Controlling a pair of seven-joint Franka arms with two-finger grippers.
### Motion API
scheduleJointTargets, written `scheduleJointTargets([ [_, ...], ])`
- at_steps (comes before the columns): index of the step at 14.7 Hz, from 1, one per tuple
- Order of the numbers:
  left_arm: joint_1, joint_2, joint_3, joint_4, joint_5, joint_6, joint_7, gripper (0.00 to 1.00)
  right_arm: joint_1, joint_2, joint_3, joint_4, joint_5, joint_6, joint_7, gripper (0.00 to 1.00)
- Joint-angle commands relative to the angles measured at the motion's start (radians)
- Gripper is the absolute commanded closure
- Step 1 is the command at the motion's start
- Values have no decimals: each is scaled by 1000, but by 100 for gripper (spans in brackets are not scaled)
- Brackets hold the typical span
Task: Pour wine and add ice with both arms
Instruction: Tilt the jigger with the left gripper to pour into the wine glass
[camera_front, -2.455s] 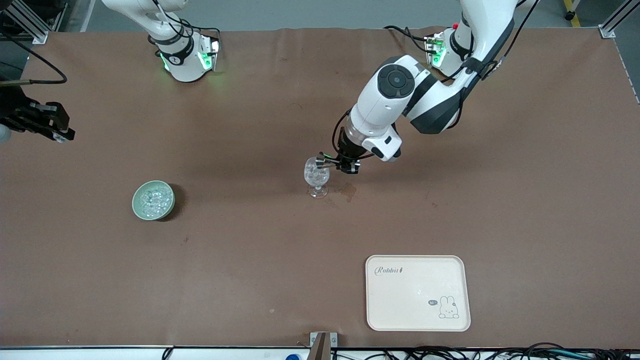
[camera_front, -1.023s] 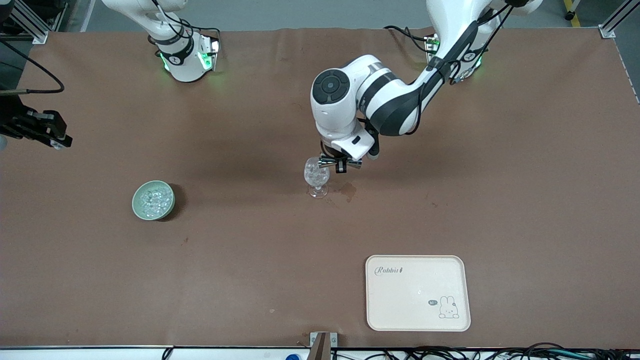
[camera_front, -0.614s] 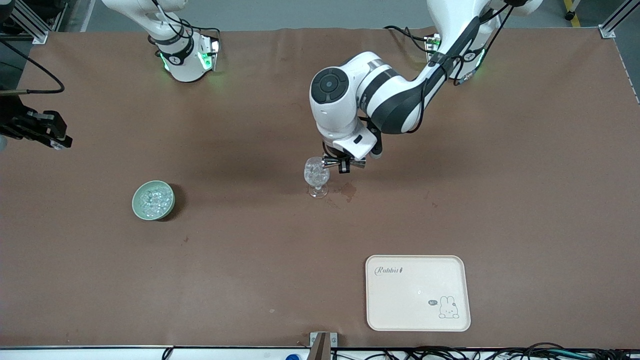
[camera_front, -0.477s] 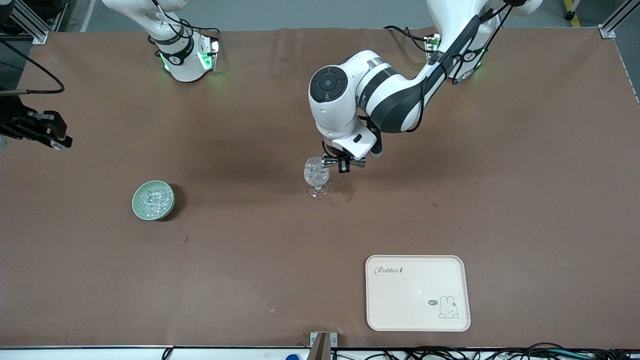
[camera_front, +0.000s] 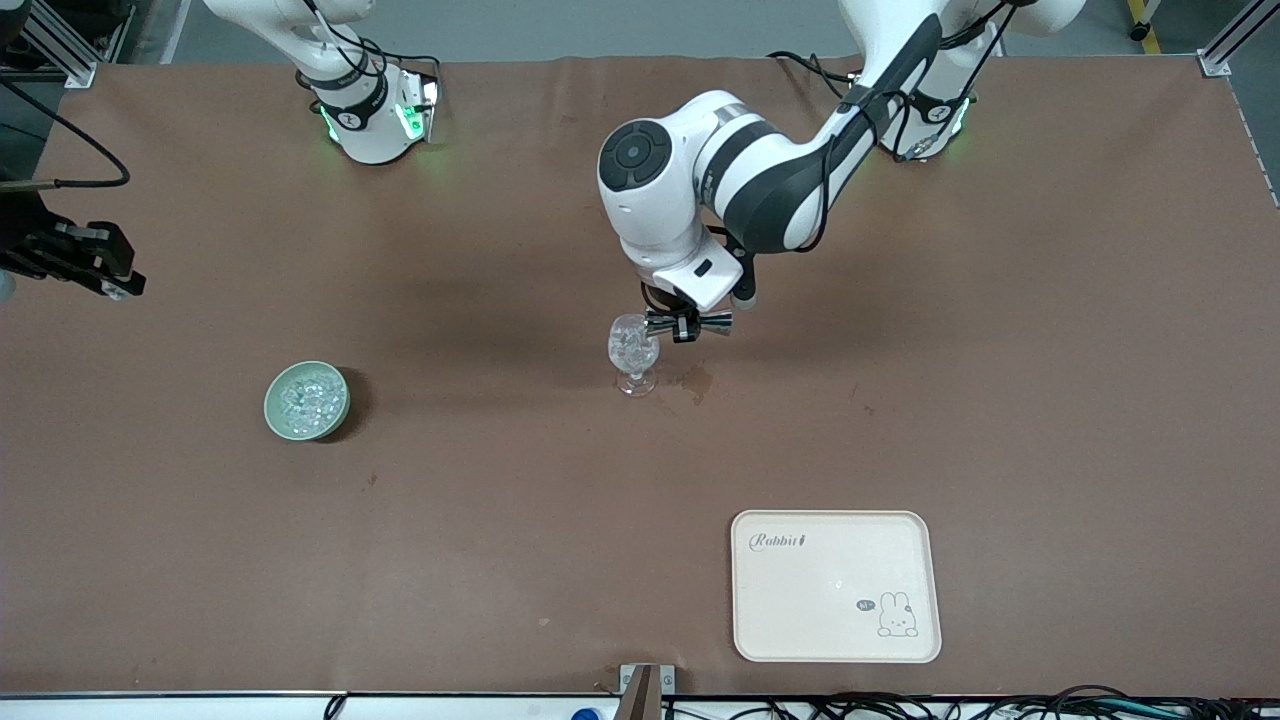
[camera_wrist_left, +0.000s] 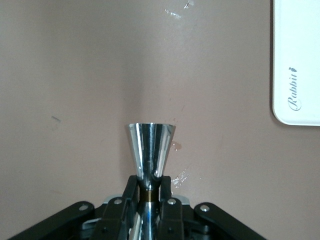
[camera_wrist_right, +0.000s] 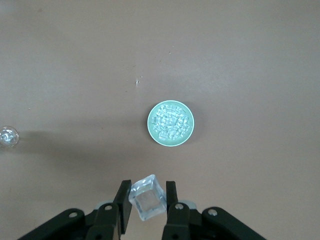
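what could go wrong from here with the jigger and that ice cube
The left gripper holds the jigger sideways right beside the wine glass; a nudge could tip the glass. The right gripper grips one ice cube high over the table, away from the glass; it could slip out.

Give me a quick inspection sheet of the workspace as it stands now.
Surface: brown table, small stain beside the wine glass.
Job's things: wine glass upright mid-table, holding ice; green bowl of ice toward the right arm's end.
Clutter: cream rabbit tray, nearer the camera than the glass.
Grippers: left gripper shut on a metal jigger, held sideways beside the glass rim; right gripper shut on an ice cube, waiting at the table's edge.
Cables: bundles along the table's near edge.
Surroundings: grey floor and metal frame posts beyond the table's far edge.
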Motion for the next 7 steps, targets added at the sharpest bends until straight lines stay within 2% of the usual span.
scheduleJointTargets([
  [1, -34, 9, 31, 32, 23, -28, -14, 99, -1, -1, 2, 2, 0, 2, 4, 93],
  [7, -12, -5, 26, 43, 11, -23, -5, 99, -2, -1, 2, 0, 0, 3, 4, 93],
])
